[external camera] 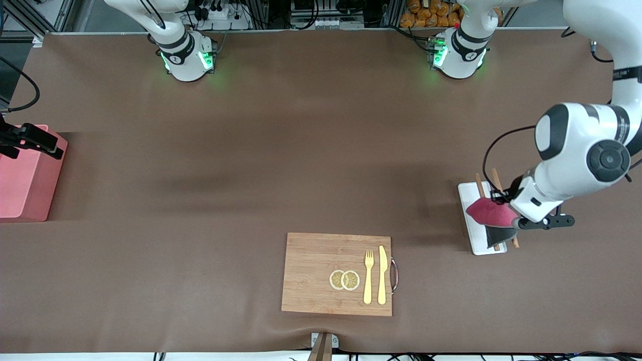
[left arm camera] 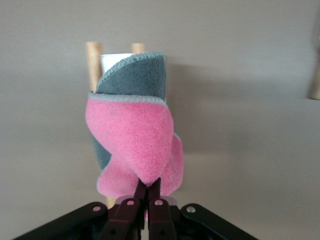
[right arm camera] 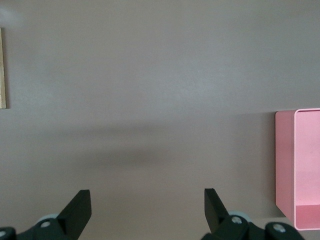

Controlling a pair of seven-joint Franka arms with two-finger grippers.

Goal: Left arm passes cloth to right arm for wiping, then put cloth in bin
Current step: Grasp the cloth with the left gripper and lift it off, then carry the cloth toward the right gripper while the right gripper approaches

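The cloth [external camera: 490, 212] is crimson-pink with a dark grey reverse and hangs floppy. My left gripper [external camera: 511, 220] is shut on it and holds it above the white tray [external camera: 467, 193] at the left arm's end of the table. In the left wrist view the fingertips [left arm camera: 140, 192] pinch a pink fold of the cloth [left arm camera: 135, 142] and my left gripper [left arm camera: 148, 186] is closed. The salmon-pink bin [external camera: 22, 178] stands at the right arm's end. My right gripper [external camera: 35, 141] waits above the bin's edge. In the right wrist view it [right arm camera: 147, 200] is open and empty over bare table beside the bin [right arm camera: 299, 165].
Two wooden sticks [external camera: 497, 181] are held up above the white tray under the cloth. A wooden cutting board [external camera: 313, 273] lies near the front camera and carries two lemon slices [external camera: 344, 280], a yellow fork [external camera: 368, 277] and a yellow knife [external camera: 382, 275].
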